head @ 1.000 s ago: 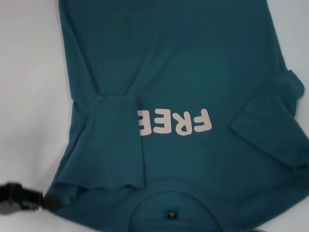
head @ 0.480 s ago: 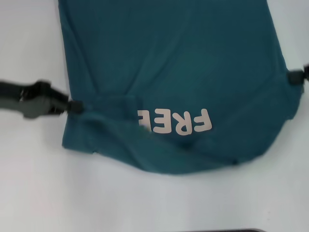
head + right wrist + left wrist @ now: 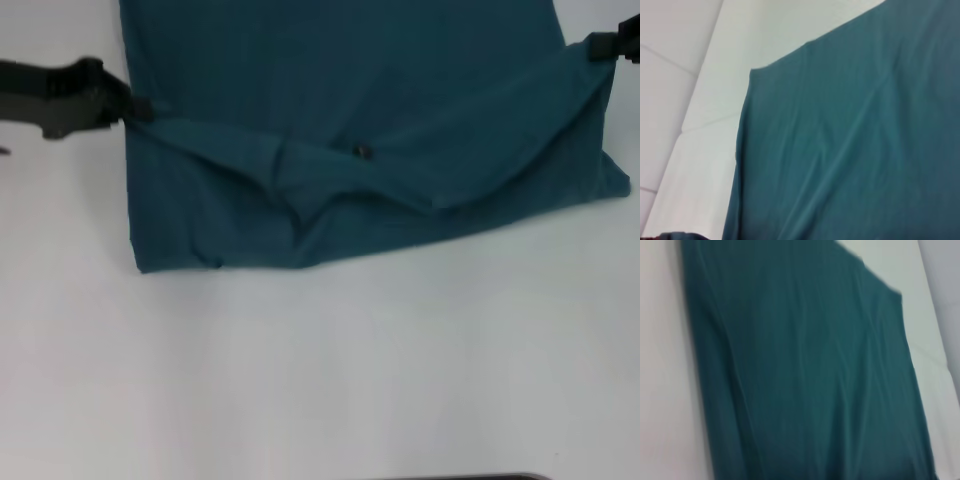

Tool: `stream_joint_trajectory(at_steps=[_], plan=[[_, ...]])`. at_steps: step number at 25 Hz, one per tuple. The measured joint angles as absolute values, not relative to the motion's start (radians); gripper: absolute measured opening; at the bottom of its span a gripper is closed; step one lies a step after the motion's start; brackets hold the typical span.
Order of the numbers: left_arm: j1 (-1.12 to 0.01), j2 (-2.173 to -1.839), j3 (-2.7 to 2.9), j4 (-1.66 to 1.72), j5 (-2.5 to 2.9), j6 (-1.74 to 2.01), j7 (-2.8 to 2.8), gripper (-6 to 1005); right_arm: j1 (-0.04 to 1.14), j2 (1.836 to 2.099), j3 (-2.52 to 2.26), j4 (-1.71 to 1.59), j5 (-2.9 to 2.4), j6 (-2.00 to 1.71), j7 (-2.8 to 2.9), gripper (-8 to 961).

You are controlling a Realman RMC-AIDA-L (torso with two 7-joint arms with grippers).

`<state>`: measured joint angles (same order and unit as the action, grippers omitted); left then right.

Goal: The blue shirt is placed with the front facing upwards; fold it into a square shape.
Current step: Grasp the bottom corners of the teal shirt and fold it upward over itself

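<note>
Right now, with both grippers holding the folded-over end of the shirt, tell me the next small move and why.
Probably carry that end a little farther away from the robot, then lower it. The left gripper and right gripper pinch its two corners, but the shirt sags and wrinkles between them near the neck label, so the flap is not yet flat on the white table.

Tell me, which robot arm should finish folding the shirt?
Probably both: the left gripper holds the blue shirt at its left edge and the right gripper at its right edge, so neither looks better placed.
</note>
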<state>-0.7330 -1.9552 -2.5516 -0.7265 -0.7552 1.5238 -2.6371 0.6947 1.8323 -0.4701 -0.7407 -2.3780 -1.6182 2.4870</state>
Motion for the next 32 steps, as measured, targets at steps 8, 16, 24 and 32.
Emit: stream_joint_trajectory(at_steps=[8,16,24,32], plan=[[-0.787,-1.986,-2.544,-0.718,-0.757,1.317,-2.641,37,0.706,1.868,-0.491,-0.73,-2.378,-1.44,2.488,12],[-0.823,-2.023,-2.48,-0.715,-0.75,1.139,-2.642,38,0.724,1.906,-0.548,-0.729,-2.376,-1.24,2.481,13],[-0.833,-2.043,-2.413,-0.695,-0.755,1.01,-2.635,38,0.757,1.945,-0.701,-0.703,-2.385,-1.022,2.481,13],[-0.844,-2.049,-2.411,-0.691,-0.756,0.947,-2.598,37,0.784,1.957,-0.763,-0.667,-2.387,-0.883,2.481,12]])
